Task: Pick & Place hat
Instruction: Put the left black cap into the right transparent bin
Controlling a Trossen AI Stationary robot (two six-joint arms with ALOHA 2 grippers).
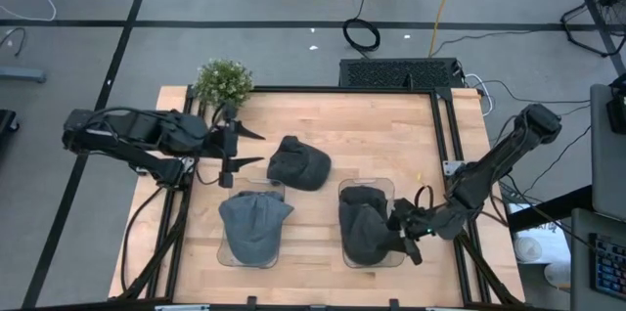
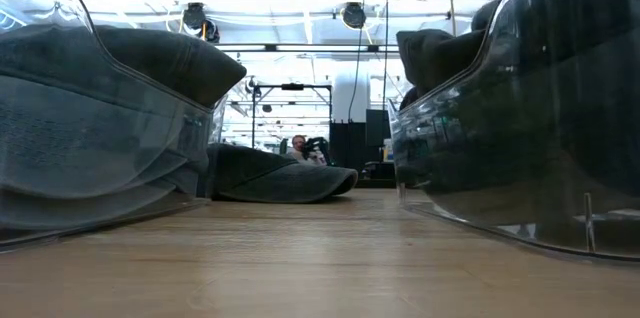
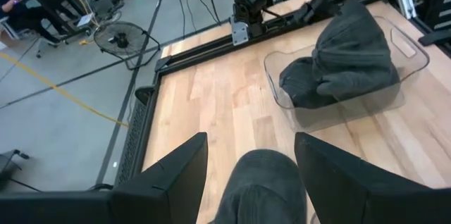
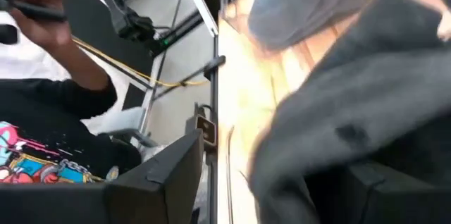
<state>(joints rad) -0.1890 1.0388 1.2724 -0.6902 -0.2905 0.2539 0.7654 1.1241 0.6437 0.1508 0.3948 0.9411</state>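
Observation:
A dark grey hat (image 1: 298,162) lies crown up on the wooden table between the two arms, and shows in the low view (image 2: 275,173). My left gripper (image 1: 249,150) is open just left of it, pointing at it; in the left wrist view (image 3: 250,175) the hat (image 3: 261,189) sits between and beyond the fingers. A blue-grey hat (image 1: 254,225) fills the left clear tray (image 1: 223,252). Another dark hat (image 1: 364,223) lies in the right clear tray (image 1: 383,186). My right gripper (image 1: 409,236) is open at that tray's right side, with the hat (image 4: 338,132) between its fingers. My right gripper (image 4: 278,182) stands level at the right side of the tray, fingers spread on either side of the dark hat's near part (image 4: 310,153). The hat rests in the tray. I cannot tell whether the fingers touch it.
A small potted plant (image 1: 223,81) stands at the table's far left corner. Black frame rails (image 1: 445,135) run along the table's edges. A person (image 4: 49,118) is beyond the table's edge in the right wrist view. Bare wood (image 1: 381,140) lies at the far right.

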